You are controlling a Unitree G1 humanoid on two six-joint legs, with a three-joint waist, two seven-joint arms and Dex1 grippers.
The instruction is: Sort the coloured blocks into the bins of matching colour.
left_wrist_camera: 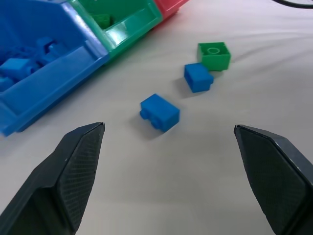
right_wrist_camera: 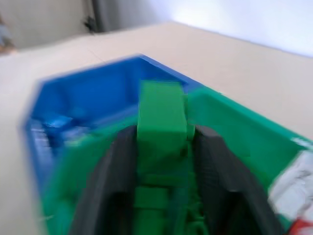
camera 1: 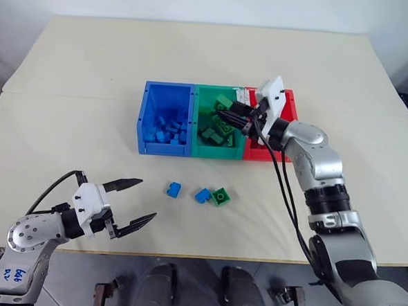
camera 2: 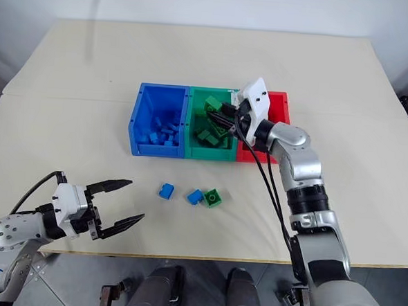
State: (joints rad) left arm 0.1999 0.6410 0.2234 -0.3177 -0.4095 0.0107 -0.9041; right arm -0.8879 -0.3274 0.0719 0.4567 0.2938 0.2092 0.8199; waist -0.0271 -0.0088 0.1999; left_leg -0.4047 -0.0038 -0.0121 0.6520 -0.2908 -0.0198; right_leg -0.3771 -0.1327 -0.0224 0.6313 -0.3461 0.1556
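Three loose blocks lie on the cream counter (camera 1: 92, 63), in a short row near its front edge: a blue block (camera 1: 173, 188) alone, then a second blue block (camera 1: 202, 195) touching a green block (camera 1: 221, 196) at its 3 o'clock. All are small, studded and glossy. At 8 o'clock from them, close to the counter's near edge, the left gripper (camera 1: 133, 202) hovers with its fingers spread wide, nothing between them. Bare counter lies between gripper and blocks, and wide open counter to either side.

Beyond the row, toward 12 o'clock, sit the three joined bins: blue bin (camera 1: 142, 121), green bin (camera 1: 195, 135), red bin (camera 1: 288, 99), left to right. Blue and green bins already hold piles of blocks in matching colour. Right gripper (right_wrist_camera: 161, 137) is over the green bin, fingers pinching a green brick (right_wrist_camera: 161, 115) that stands up between them. Past the bins the counter runs clear to its far edge.
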